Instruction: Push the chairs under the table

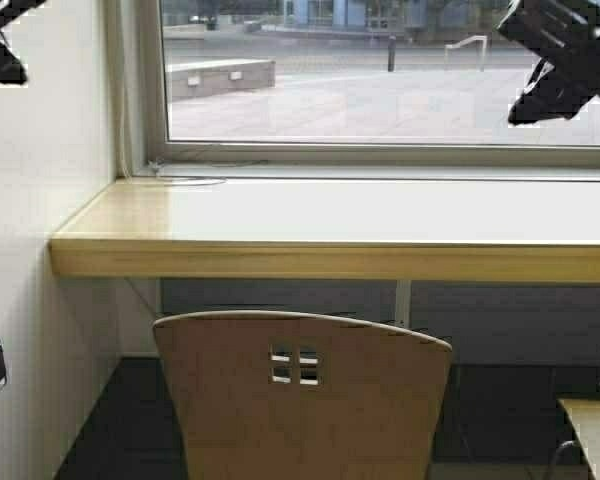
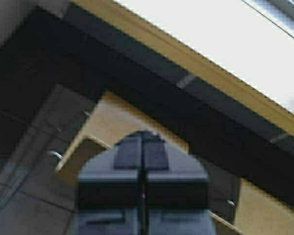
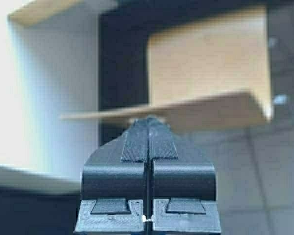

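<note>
A tan plywood chair (image 1: 300, 400) with four small square cut-outs stands in front of the table (image 1: 330, 225), its back toward me, low in the middle of the high view. Part of a second tan chair (image 1: 592, 430) shows at the lower right edge. The table is long, with a glossy pale top and a yellow-wood front edge. My left gripper (image 2: 143, 134) is shut and empty, pointing nearly level, high up in front of the white wall. My right gripper (image 3: 148, 120) is shut and empty, its tips high up in front of the window.
A white wall (image 1: 40, 150) closes the table's left end. A large window (image 1: 380, 70) runs behind the table. A thin white support post (image 1: 403, 302) stands under the table. The floor (image 1: 130, 420) is dark.
</note>
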{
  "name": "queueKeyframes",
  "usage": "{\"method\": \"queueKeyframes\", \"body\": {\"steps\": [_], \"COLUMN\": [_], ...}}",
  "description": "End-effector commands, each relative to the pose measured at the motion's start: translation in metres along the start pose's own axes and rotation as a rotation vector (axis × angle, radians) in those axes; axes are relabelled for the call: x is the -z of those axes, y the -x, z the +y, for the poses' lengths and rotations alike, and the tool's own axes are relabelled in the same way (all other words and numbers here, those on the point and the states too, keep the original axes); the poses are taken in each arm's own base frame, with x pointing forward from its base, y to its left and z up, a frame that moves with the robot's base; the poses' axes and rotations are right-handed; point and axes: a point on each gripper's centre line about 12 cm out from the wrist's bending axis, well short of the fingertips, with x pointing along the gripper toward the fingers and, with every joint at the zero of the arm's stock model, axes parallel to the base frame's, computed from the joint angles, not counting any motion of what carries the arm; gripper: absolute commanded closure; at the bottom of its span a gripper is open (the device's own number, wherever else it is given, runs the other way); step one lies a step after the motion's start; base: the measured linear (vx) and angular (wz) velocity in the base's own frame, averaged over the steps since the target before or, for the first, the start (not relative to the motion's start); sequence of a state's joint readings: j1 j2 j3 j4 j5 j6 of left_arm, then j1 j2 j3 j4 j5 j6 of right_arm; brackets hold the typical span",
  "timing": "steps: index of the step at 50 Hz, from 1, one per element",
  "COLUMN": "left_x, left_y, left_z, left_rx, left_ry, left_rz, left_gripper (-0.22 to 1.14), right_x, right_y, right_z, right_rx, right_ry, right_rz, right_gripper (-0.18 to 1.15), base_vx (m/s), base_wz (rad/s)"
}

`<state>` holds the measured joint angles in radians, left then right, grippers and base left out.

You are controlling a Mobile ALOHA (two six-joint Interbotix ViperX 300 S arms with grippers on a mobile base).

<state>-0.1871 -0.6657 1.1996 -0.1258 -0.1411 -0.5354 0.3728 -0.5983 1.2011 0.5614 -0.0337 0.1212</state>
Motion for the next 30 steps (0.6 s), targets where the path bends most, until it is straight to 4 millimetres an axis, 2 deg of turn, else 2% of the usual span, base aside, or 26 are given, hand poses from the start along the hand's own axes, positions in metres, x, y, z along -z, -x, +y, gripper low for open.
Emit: {"method": "queueKeyframes", "body": {"steps": [1, 9, 15, 21, 30], "left_x": [0.021, 0.067, 0.102, 0.138, 0.166], "left_y": [-0.024, -0.066, -0.098, -0.12, -0.157], "left_z": [-0.021, -0.032, -0.031, -0.033, -0.021], "left_rx": [0.032, -0.04, -0.126, -0.194, -0.311], "left_ry": [0.062, 0.134, 0.167, 0.209, 0.31], "left_rz": [0.119, 0.299, 0.399, 0.471, 0.49], "left_gripper": [0.86, 0.8, 0.65, 0.46, 0.15], "right_x": [0.01, 0.027, 0.042, 0.057, 0.079], "right_y": [-0.02, -0.056, -0.089, -0.121, -0.164], "right_z": [-0.002, -0.004, -0.001, -0.01, -0.006], "right_rx": [0.05, 0.143, 0.2, 0.286, 0.34], "right_ry": [-0.124, -0.187, -0.183, -0.237, -0.344], "right_rz": [0.052, 0.151, 0.224, 0.276, 0.414], "right_gripper": [0.92, 0.88, 0.77, 0.55, 0.18], "base_vx": [0.17, 0.13, 0.1, 0.05, 0.01], "base_wz": [0.01, 0.02, 0.02, 0.02, 0.02]}}
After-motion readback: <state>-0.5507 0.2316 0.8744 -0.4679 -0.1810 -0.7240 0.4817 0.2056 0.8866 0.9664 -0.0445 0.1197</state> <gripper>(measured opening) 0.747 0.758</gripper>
